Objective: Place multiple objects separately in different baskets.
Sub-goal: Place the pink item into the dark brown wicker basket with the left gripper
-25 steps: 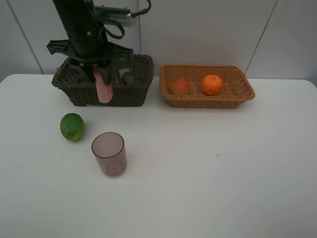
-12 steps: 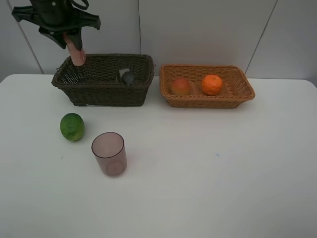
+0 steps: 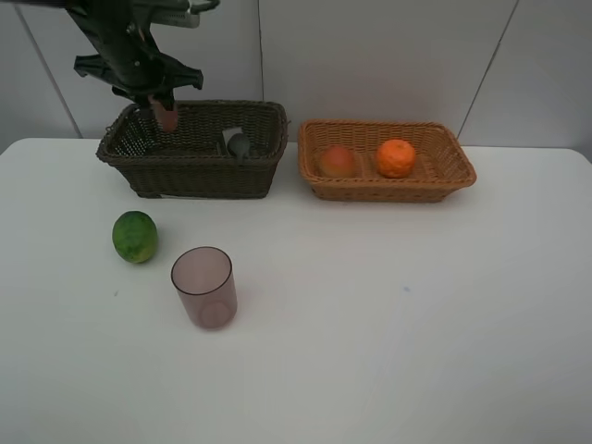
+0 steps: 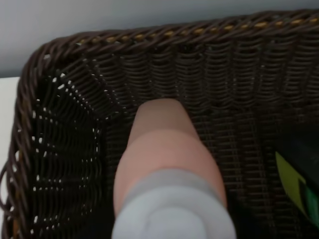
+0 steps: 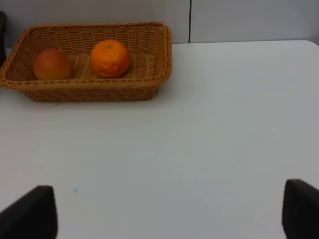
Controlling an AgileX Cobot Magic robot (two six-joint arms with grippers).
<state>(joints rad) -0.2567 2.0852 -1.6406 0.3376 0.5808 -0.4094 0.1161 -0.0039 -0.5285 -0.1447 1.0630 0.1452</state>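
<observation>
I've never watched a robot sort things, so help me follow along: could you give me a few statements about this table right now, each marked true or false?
1. The orange lies in the light basket. True.
2. The left gripper holds the pink bottle over the dark basket. True.
3. The green fruit is in the dark basket. False: it sits on the table beside the cup.
4. The cup lies on its side. False: it stands upright.
5. The right gripper grips something. False: it is open and empty.

White tabletop (image 3: 416,351) under even light, pale grey panelled wall (image 3: 388,55) with thin seams behind.
</observation>
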